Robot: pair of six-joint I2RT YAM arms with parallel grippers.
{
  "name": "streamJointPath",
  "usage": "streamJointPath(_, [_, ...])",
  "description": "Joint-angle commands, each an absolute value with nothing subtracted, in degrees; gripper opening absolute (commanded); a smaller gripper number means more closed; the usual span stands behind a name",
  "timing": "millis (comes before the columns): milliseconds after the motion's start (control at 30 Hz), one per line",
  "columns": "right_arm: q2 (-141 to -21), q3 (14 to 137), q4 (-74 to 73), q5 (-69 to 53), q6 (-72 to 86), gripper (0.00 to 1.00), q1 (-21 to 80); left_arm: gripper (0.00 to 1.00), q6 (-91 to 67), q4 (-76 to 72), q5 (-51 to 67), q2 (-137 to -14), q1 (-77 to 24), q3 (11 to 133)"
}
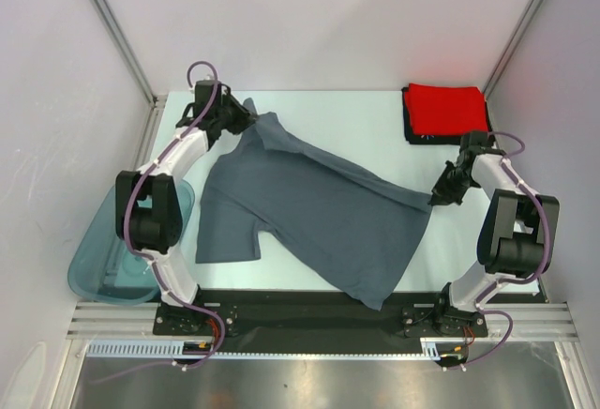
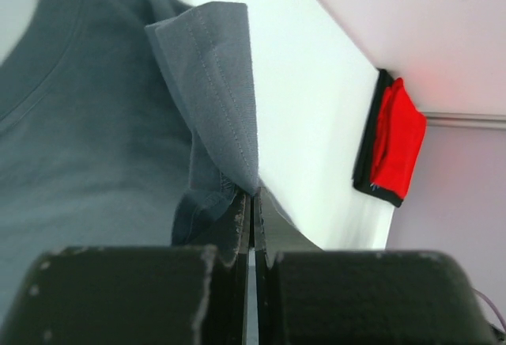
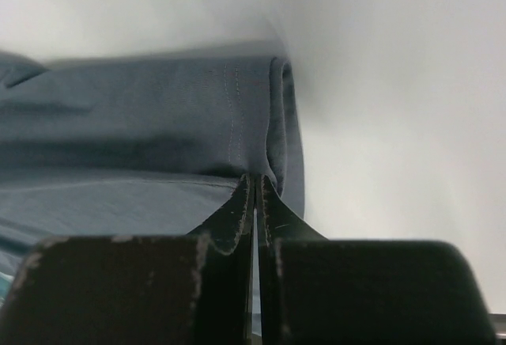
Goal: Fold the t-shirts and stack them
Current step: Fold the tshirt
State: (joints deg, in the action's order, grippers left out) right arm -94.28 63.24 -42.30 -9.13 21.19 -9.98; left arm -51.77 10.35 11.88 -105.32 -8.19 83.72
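Note:
The slate blue-grey t-shirt [image 1: 309,212] lies spread across the middle of the table, stretched between both arms. My left gripper [image 1: 246,116] is shut on its sleeve hem [image 2: 213,100] at the far left. My right gripper [image 1: 437,195] is shut on the bottom hem [image 3: 237,115] at the right. The red t-shirt [image 1: 446,106], folded, lies on the folded black t-shirt [image 1: 411,128] at the far right corner; both also show in the left wrist view, the red one [image 2: 398,139] above a black edge [image 2: 365,155].
A translucent teal plastic tub [image 1: 112,259] sits off the table's left edge beside the left arm. Enclosure walls and metal posts stand on the left, right and back.

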Motion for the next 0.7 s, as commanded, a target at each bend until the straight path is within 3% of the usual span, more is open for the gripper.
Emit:
streamJointPath(0, [-91.14,62.23,-42.71,-10.55,21.97,0.00,-10.11,0.00,-49.75,7.91,10.81,-100.11,-7.21,80.69])
streamJointPath(433, [-89.73,56.60,-43.15,-13.01,23.82,0.00,-9.58,0.00,-48.34,8.44,12.83,-98.26,-6.15,74.63])
streamJointPath(667, [-89.91,54.84,-43.50,-14.32,23.73,0.02,-9.23,0.00,-46.94,12.47,7.83,-94.49,-5.98,70.40])
